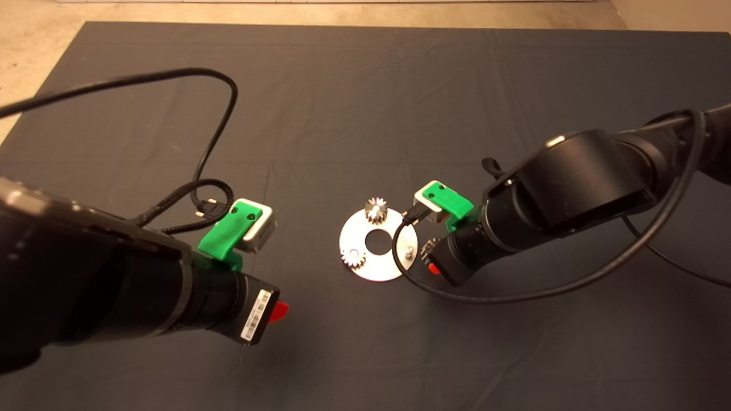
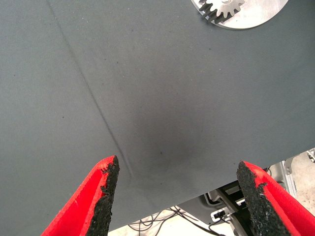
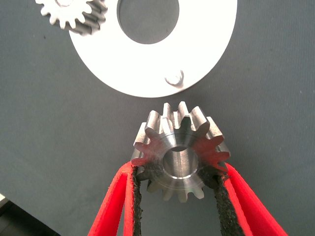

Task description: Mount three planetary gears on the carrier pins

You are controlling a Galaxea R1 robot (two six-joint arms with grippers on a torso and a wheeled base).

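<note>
A shiny round plate (image 1: pixel 374 268) lies mid-mat with the carrier pins. Two planetary gears sit on pins: one (image 1: pixel 376 210) at the plate's far edge and one (image 1: pixel 353 258) at its near left. The third pin (image 1: pixel 409 251) stands bare at the plate's right edge. Just beside that edge, my right gripper (image 1: pixel 429 260) is shut on the third gear (image 3: pixel 179 157). It holds the gear by its toothed sides, a little short of the bare pin (image 3: pixel 174 78). To the left of the plate my left gripper (image 2: pixel 179 169) hangs open over bare mat.
A black cable (image 1: pixel 457 294) loops from the right arm through the air to its wrist camera. More cables (image 1: pixel 217 131) trail from the left arm over the mat's left half. Beige floor (image 1: pixel 34 57) borders the mat at the far left.
</note>
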